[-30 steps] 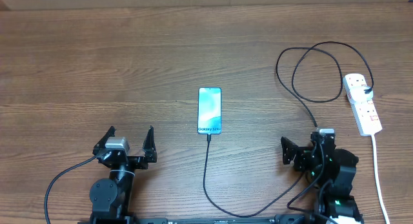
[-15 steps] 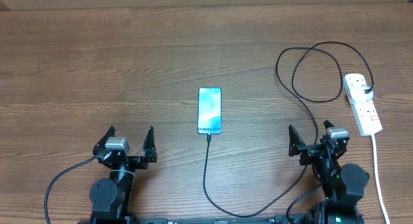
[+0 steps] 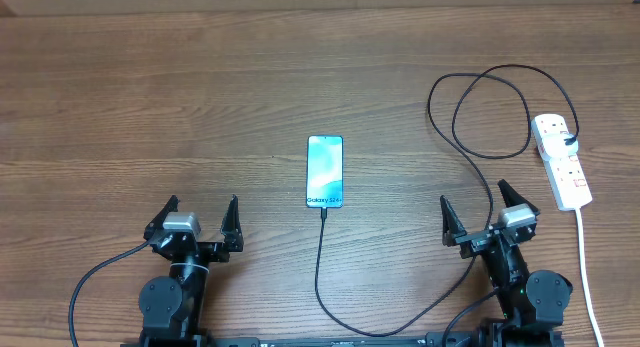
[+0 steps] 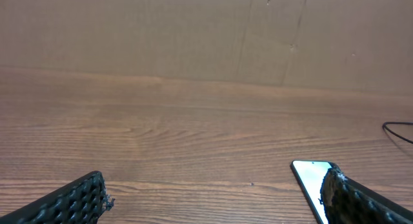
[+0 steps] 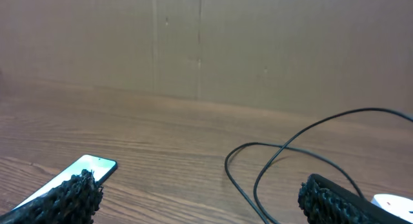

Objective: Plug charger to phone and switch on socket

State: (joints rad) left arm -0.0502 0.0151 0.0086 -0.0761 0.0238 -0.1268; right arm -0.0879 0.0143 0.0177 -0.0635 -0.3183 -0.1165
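Jaws stand spread wide and empty on the left gripper (image 3: 202, 209) and right gripper (image 3: 473, 202), nearest me. Beyond, between them, the phone (image 3: 325, 172) lies face up, the charger (image 3: 320, 277) meeting its near end and looping right to the socket (image 3: 562, 162).

Socket (image 3: 562, 162) switches showing too small to tell on or off. White cord (image 3: 586, 287) running off picture's bottom edge by table's (image 3: 150, 77) near right corner. Charger (image 3: 320, 272) tip at phone (image 3: 325, 172) showing too small to judge seating. Left wrist view: phone hiding behind finger (image 4: 361, 201) of left gripper (image 3: 202, 209), running off bottom edge. Right wrist view: socket showing as cut-off sliver.
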